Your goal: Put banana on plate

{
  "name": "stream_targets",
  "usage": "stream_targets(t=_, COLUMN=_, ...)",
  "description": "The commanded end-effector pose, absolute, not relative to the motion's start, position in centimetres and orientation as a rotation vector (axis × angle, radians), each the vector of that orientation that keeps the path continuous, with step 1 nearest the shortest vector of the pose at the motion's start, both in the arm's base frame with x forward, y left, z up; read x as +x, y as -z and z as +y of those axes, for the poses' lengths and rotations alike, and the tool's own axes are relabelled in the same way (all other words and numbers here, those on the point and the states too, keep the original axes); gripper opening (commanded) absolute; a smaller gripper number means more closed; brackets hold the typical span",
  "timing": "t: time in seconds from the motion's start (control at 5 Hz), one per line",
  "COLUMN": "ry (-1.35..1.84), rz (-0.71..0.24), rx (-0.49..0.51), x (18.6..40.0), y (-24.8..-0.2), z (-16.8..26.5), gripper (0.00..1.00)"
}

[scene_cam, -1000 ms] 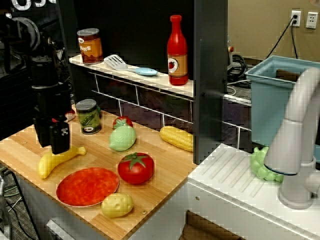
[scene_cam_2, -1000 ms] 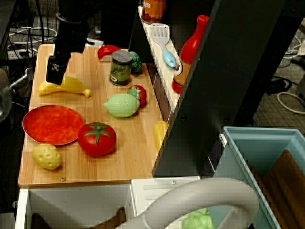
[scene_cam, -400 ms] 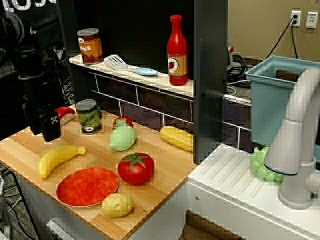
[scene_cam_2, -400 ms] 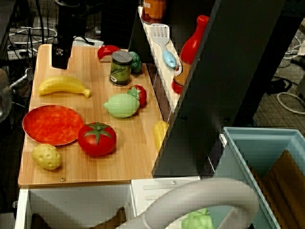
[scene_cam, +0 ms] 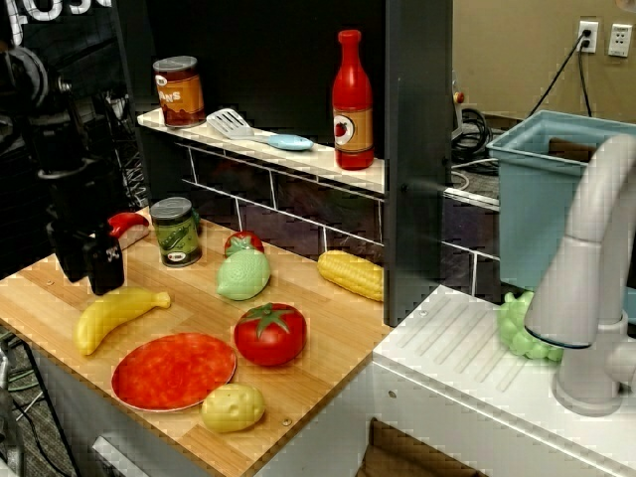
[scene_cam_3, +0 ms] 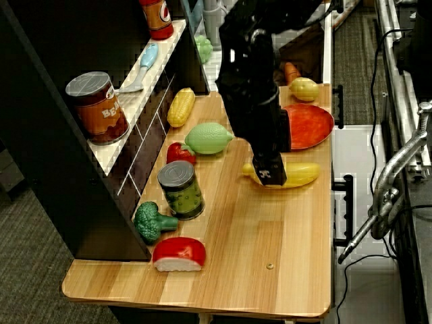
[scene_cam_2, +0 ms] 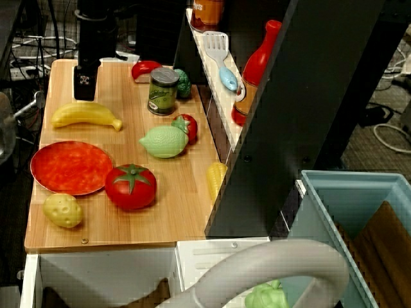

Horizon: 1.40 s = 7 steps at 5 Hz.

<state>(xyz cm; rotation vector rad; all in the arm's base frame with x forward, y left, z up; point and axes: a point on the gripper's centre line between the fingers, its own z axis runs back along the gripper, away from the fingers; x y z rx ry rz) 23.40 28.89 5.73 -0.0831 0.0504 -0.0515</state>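
Note:
The yellow banana [scene_cam: 114, 316] lies flat on the wooden counter [scene_cam: 328, 328] near its left edge, also seen as banana [scene_cam_2: 87, 115] and banana [scene_cam_3: 291, 174]. The red-orange plate [scene_cam: 174, 371] sits just in front of it, empty, shown again as plate [scene_cam_2: 70, 168] and plate [scene_cam_3: 308, 125]. My gripper [scene_cam: 89, 266] hangs just above the counter behind the banana's thick end, fingers pointing down and wide apart, holding nothing. From overhead the gripper [scene_cam_2: 85, 86] stands just beyond the banana. In the side view the gripper [scene_cam_3: 273, 174] covers part of the banana.
A red tomato [scene_cam: 269, 334] and a yellow potato [scene_cam: 233, 406] flank the plate. A green lemon [scene_cam: 243, 274], corn cob [scene_cam: 351, 273], green can [scene_cam: 176, 231], broccoli [scene_cam_3: 150, 221] and a red slice [scene_cam_3: 179, 253] stand further back. The shelf [scene_cam: 258, 151] carries a can, spatula and ketchup bottle.
My gripper rose off the banana and drew back toward the counter's far left, then sank a little again. The banana and plate stayed where they were.

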Motion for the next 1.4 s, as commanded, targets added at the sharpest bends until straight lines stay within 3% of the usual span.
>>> stream_targets(t=0.0, ry=-0.004, rz=0.04, rx=-0.073, x=24.4, y=-5.6, z=29.1, gripper=1.0)
stream_targets(t=0.8, ry=-0.051, rz=0.043, rx=-0.084, x=24.8, y=-4.2, z=29.2, gripper=1.0)
stream_targets(t=1.0, ry=-0.049, rz=0.035, rx=-0.08, x=24.7, y=-4.1, z=29.1, gripper=0.0)
stream_targets(t=1.2, ry=-0.06, rz=0.034, rx=-0.082, x=24.6, y=-4.1, z=29.1, gripper=0.0)
